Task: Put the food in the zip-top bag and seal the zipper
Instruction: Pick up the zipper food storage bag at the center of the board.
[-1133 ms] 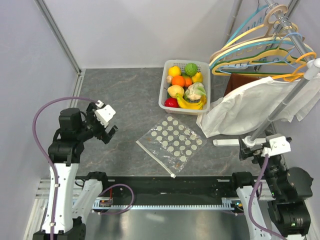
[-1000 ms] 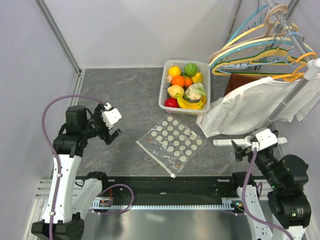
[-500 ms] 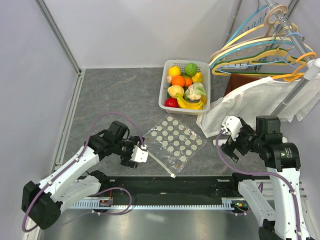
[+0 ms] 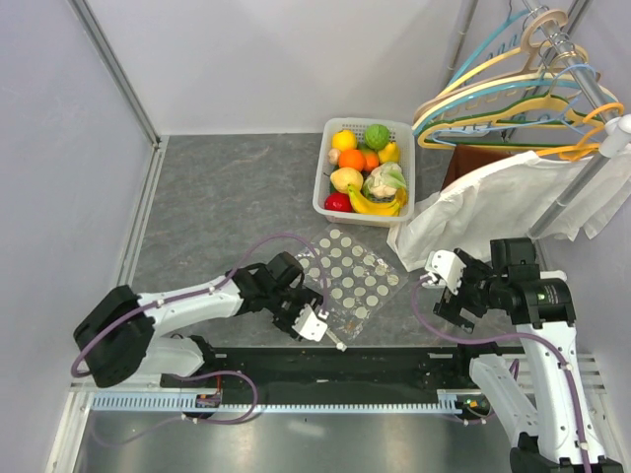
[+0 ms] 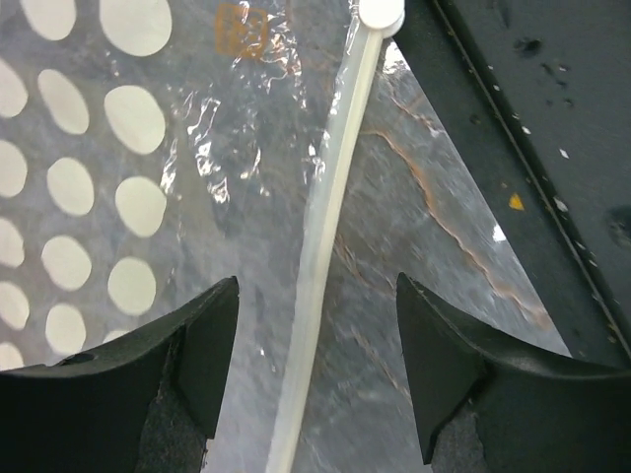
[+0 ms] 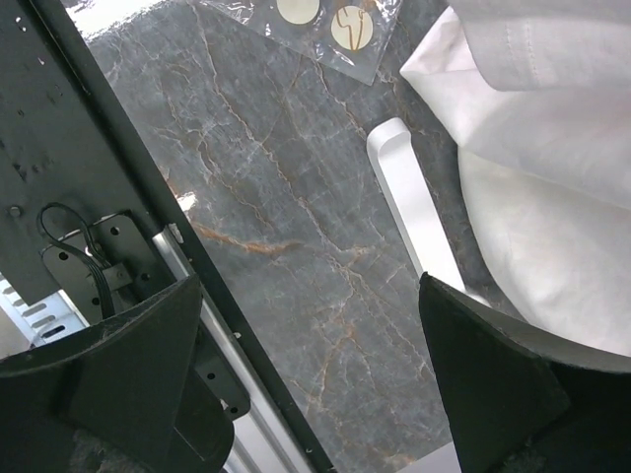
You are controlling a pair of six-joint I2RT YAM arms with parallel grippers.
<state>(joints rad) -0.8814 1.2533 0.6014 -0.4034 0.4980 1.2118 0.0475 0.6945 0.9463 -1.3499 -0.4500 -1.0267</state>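
The zip-top bag (image 4: 347,278) lies flat and empty on the table, clear with pale dots. Its zipper (image 5: 330,217) runs along the near-left edge, with the white slider tab (image 5: 381,12) at the near end (image 4: 341,346). My left gripper (image 4: 312,319) is open just above the zipper, and its tips (image 5: 317,291) straddle the strip without gripping it. The food (image 4: 367,169) sits in the white basket (image 4: 323,192) behind the bag: a banana, orange, yellow, red and green pieces. My right gripper (image 4: 446,288) is open and empty (image 6: 311,296) over bare table, right of the bag.
A white cloth garment (image 4: 493,212) hangs from a rack with coloured hangers (image 4: 513,103) at the right. The rack's flat white foot (image 6: 409,207) lies on the table beside the right gripper. A black rail (image 4: 394,360) runs along the near table edge.
My left arm swung from the far left down to the bag's zipper edge. My right arm descended beside the bag.
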